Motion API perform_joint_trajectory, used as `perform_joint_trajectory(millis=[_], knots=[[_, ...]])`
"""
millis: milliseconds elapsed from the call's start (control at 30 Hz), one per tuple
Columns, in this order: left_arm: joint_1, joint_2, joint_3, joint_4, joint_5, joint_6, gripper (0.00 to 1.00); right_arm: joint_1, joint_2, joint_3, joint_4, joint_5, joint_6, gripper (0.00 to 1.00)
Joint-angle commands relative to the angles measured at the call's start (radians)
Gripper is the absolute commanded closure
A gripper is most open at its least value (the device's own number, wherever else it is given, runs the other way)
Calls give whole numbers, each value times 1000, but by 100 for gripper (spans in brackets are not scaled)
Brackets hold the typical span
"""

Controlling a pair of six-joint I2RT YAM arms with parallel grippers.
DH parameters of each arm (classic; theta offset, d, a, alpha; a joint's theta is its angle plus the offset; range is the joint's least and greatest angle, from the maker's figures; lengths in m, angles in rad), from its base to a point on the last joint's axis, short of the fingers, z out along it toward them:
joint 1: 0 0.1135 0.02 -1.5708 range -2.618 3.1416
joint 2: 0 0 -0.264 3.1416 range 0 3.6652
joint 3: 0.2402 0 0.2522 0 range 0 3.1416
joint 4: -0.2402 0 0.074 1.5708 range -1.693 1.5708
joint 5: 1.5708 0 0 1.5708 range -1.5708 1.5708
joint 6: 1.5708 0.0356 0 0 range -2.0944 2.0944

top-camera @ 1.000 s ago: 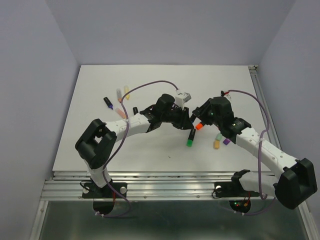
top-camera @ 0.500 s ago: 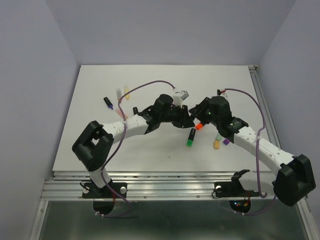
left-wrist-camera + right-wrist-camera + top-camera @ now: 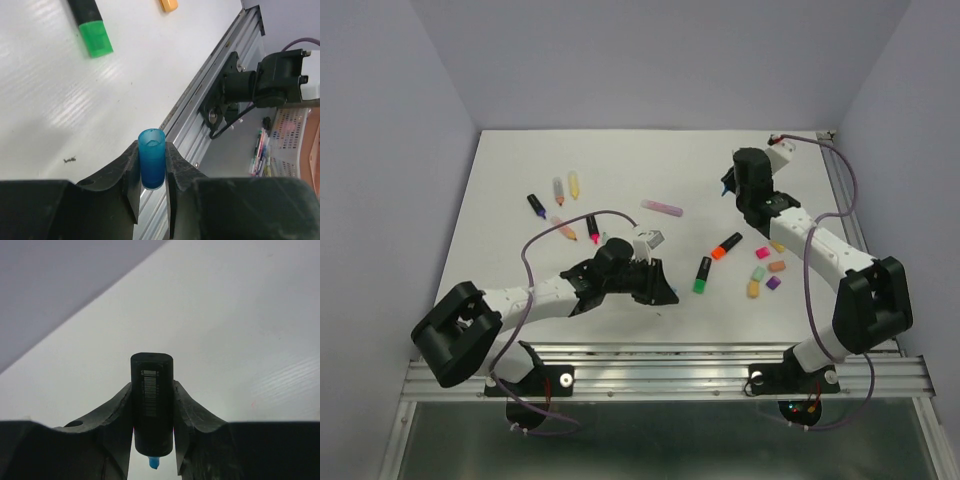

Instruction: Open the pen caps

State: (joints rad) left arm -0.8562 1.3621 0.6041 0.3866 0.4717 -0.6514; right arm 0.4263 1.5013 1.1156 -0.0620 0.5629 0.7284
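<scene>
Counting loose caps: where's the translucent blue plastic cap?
The translucent blue cap is pinched in the left gripper near the white table's front edge, left of the green-capped black marker in the top view.

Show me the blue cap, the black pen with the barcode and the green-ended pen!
blue cap (image 3: 151, 160): left wrist view, middle of its side.
black pen (image 3: 151, 400): right wrist view, on the label on its barrel.
green-ended pen (image 3: 91, 29): left wrist view, green end near the black barrel.

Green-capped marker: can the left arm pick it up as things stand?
Probably not yet: the marker lies close with bare table between, but the left gripper is shut on a blue cap.
</scene>
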Motion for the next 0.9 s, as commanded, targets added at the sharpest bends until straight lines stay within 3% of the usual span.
perform_joint_trajectory(millis=[0, 100, 200, 267, 400, 433, 567, 633, 700, 867], knots=[[0, -98, -46, 8, 27, -34, 100, -24, -9, 134, 80, 144, -102, 99], [0, -83, -29, -24, -7, -18, 100, -24, -21, 135, 67, 63, -115, 99], [0, 6, 115, -101, -88, 28, 100, -24, -67, 83, -5, -26, -78, 99], [0, 67, 187, -132, -123, 35, 100, -26, -96, 38, -59, -28, -34, 99], [-20, 295, 374, -146, -67, 42, 98, -60, -157, -92, -107, 25, 70, 99], [-41, 331, 451, -166, -52, 53, 87, -102, -173, -126, -131, -9, 83, 99], [-86, 483, 624, -270, -73, 87, 79, -165, -214, -186, -134, -40, 94, 99], [-98, 531, 680, -282, -71, 93, 69, -172, -243, -200, -142, -26, 92, 99], [-115, 563, 718, -293, -71, 95, 57, -190, -266, -212, -151, -14, 89, 99], [-136, 637, 789, -301, -33, 99, 46, -208, -294, -230, -156, -26, 83, 99]])
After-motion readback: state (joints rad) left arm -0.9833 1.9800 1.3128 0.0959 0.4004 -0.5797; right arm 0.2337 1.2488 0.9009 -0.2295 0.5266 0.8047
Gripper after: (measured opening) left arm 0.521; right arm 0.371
